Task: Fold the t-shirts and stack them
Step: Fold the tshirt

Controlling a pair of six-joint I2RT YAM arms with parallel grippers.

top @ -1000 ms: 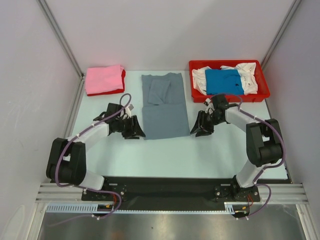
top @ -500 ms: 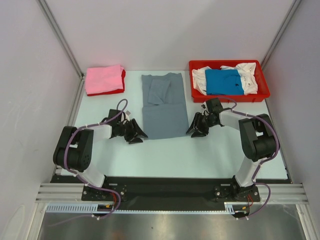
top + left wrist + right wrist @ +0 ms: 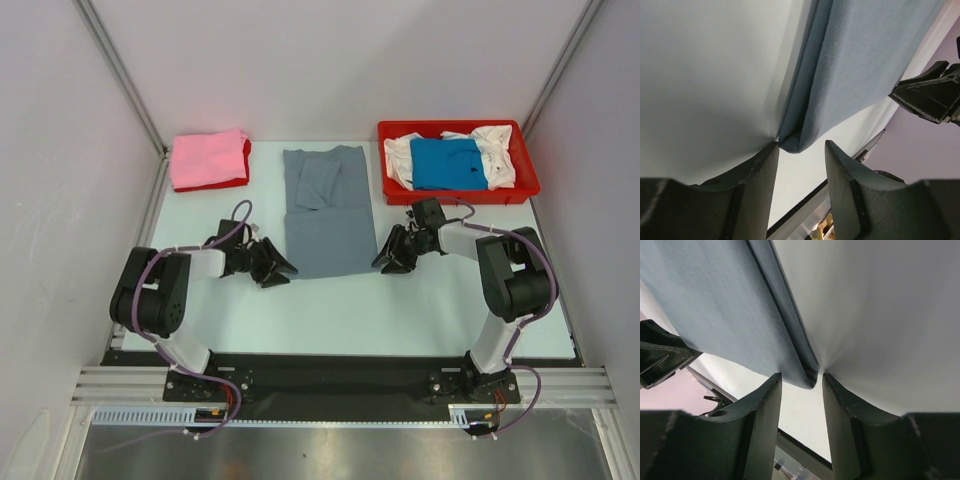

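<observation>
Left wrist: left claw [image 3: 801, 146] part-open, empty, bracketing near hem corner of grey t-shirt [image 3: 860, 60]; right claw [image 3: 801, 377] likewise at opposite corner, poised for hem-up fold.

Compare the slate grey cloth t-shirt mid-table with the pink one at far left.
The slate grey cloth t-shirt is a half-folded strip; the pink cloth t-shirt is a compact folded rectangle. The grey lies on the table; the pink sits on a red folded shirt. The left end effector and right end effector, open, sit at the grey's near corners; neither nears the pink. Both lie flat.
</observation>
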